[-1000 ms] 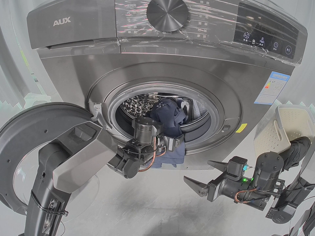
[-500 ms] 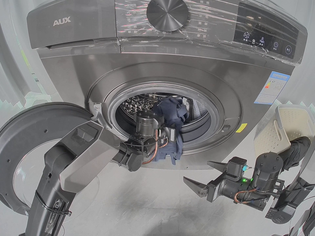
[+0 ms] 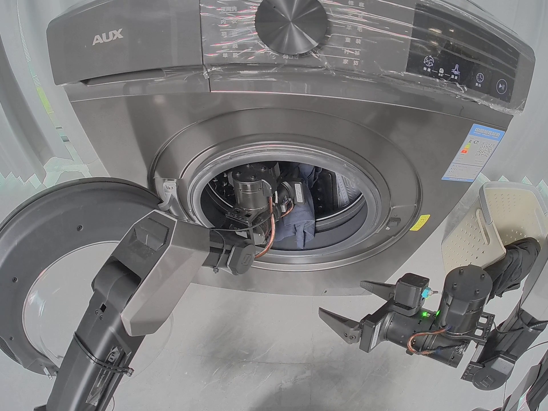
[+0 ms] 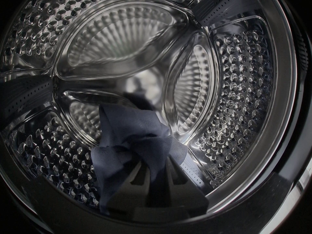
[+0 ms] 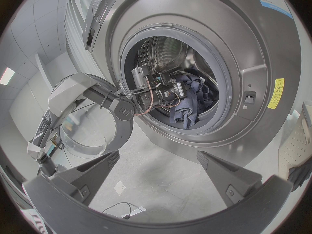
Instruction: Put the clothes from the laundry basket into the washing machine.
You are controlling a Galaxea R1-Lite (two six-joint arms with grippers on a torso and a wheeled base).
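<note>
The step in hand is loading one garment into the silver-grey front-loading washing machine (image 3: 131, 121), whose round hinged door (image 3: 51, 229) stands swung wide open to the left of the machine's porthole. The left gripper (image 4: 156, 171) is inside that porthole, past the grey rubber seal, with its jaws closed tight on a bunched fold of a dark navy-blue cloth garment (image 4: 136, 140). The garment hangs from the fingers within the dimpled stainless-steel drum (image 4: 240, 82), its lower folds draping over the drum's rim at the bottom of the porthole; from the head view it appears wholly inside the opening, its lower end trailing onto the seal. The right gripper (image 3: 343, 299) hovers below and to the right of the porthole, in front of the machine's base, its jaws spread wide and holding nothing. Farther right of the machine stands the white perforated plastic laundry basket (image 3: 502, 212), with another dark garment (image 3: 516, 264) slumped over its edge, so the task looks partly done at best. The next move, as I judge it, calls for opening the left jaws so the navy cloth drops deep in the drum, then drawing that arm out without snagging loose fabric on the fingers or the seal, before fetching the dark piece from the basket.
</note>
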